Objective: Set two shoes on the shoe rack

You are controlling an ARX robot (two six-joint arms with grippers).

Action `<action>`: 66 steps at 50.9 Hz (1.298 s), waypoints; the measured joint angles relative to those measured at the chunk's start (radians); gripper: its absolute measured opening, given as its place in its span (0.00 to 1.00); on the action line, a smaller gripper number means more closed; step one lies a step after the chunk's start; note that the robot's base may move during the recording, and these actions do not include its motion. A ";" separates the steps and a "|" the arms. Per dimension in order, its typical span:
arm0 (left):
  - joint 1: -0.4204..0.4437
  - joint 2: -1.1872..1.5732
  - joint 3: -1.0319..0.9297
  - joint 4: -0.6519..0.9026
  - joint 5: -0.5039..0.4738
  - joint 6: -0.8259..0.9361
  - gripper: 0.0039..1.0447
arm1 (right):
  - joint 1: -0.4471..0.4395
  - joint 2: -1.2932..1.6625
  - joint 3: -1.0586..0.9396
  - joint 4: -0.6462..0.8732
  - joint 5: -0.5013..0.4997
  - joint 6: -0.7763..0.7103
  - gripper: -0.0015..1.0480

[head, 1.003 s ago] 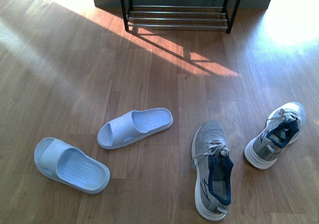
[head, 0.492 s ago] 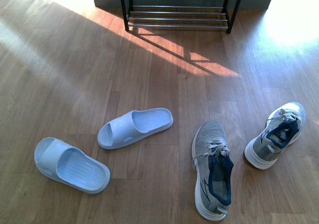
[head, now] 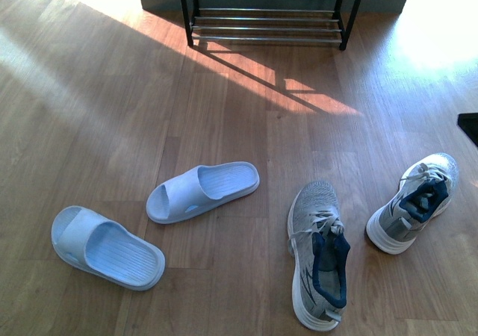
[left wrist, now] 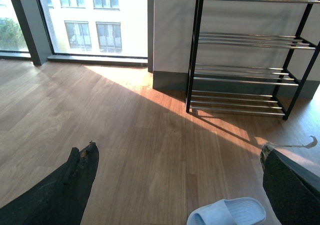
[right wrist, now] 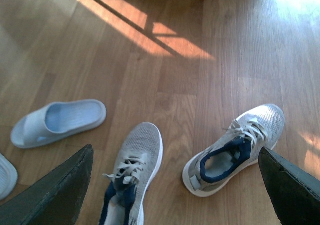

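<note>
1. Plainly, neither shoe is on the shoe rack [head: 269,24] yet. Both grey sneakers sit on the wooden floor [head: 104,97] near the robot, well apart from the rack at the far wall.
2. Each sneaker rests upright on its sole with the navy-lined opening facing up. I judge this leaves the collar free for a pinch from above.
3. The nearer sneaker [head: 320,255] has its long axis running almost straight away from the robot, with the toe toward the rack and the heel closest to the camera.
4. The farther sneaker [head: 413,201] lies on a diagonal, its toe pointing away and to the right. The two sneakers do not touch.
5. The right end effector [right wrist: 176,149] hangs above the pair with its fingers spread wide, holding nothing. It is probably lined up to drop onto one of them.
6. The left end effector [left wrist: 177,146] is likewise spread and empty. It faces the rack, with a pale blue slide [left wrist: 227,212] below it.
</note>
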 joint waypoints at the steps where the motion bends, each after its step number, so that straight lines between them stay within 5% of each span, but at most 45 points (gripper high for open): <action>1: 0.000 0.000 0.000 0.000 0.000 0.000 0.91 | 0.002 0.037 0.013 0.011 0.006 -0.002 0.91; 24: 0.000 0.000 0.000 0.000 0.000 0.000 0.91 | -0.129 0.808 0.456 -0.094 0.136 0.099 0.91; 66: 0.000 0.000 0.000 0.000 0.000 0.000 0.91 | -0.222 1.192 0.846 -0.249 0.165 0.194 0.91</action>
